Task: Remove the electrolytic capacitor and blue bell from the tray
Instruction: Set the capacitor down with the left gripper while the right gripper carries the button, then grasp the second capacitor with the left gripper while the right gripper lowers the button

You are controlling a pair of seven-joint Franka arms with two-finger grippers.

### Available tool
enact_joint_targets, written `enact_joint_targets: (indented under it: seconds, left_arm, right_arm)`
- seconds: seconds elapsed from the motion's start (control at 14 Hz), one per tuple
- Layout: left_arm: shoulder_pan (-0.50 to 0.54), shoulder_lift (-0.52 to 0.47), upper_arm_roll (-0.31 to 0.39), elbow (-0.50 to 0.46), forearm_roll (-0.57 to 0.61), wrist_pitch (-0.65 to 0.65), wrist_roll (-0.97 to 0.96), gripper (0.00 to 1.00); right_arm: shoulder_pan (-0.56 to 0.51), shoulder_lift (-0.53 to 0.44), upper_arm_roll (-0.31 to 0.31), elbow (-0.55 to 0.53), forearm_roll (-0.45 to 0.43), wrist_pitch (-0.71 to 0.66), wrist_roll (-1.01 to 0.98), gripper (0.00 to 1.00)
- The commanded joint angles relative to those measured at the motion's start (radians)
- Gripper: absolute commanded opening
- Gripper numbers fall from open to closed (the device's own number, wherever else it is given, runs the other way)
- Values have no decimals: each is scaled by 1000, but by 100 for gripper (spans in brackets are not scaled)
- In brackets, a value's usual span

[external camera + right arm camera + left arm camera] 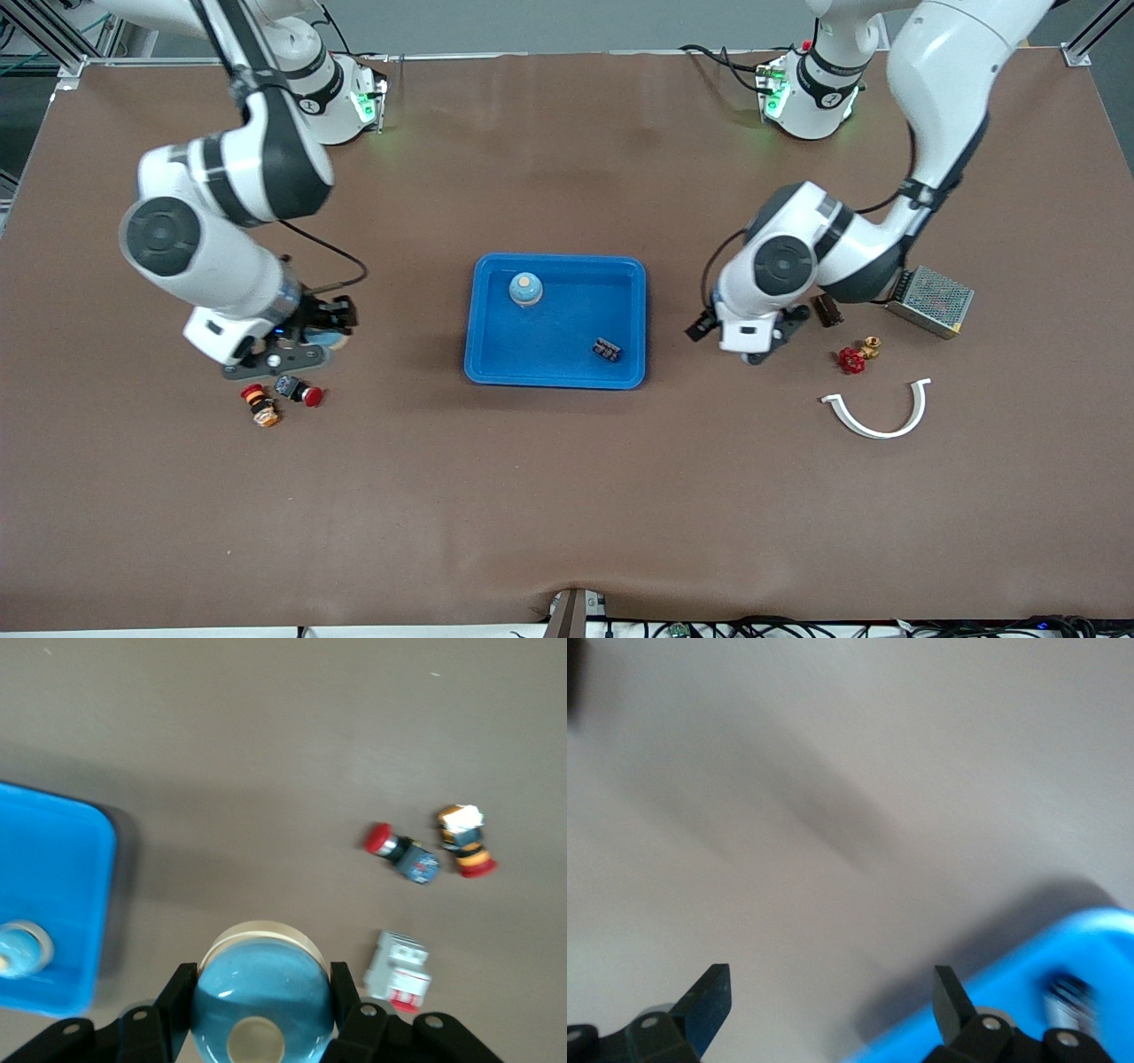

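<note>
The capacitor (606, 349) lies in the blue tray (556, 381), with one bell (525, 288) in the tray too. I see a second bell (262, 997) pinched in my right gripper (259, 1014), up over the table toward the right arm's end. My left gripper (833, 1001) hangs beside the tray, fingers (709, 997) spread, empty.

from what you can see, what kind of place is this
Likely a robotics lab bench: two arms bolted to a brown table, a blue tray for sorting, and loose electrical parts such as a metal power supply and push buttons.
</note>
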Motion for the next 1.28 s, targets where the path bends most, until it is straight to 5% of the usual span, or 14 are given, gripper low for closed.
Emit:
enact_joint_targets:
  seconds: [0.0, 0.36, 0.5, 0.86, 1.21]
  left_arm:
    - [-79, 125, 3, 162, -13, -12, -163, 100]
    - [-231, 219, 67, 265, -15, 102, -334, 99]
    - [-277, 243, 104, 265, -5, 200, -414, 85]
    - [-391, 263, 233, 264, -7, 289, -453, 77]
    - [-399, 301, 248, 265, 1, 317, -448, 67]
  right_arm:
    - [-91, -104, 20, -136, -7, 27, -119, 21]
    - [-272, -135, 20, -205, -7, 59, -406, 21]
    - [-344, -136, 22, -260, -6, 111, -512, 21]
    - [-400, -141, 20, -421, -6, 275, -606, 21]
    - [-466, -121, 22, -489, -4, 398, -704, 21]
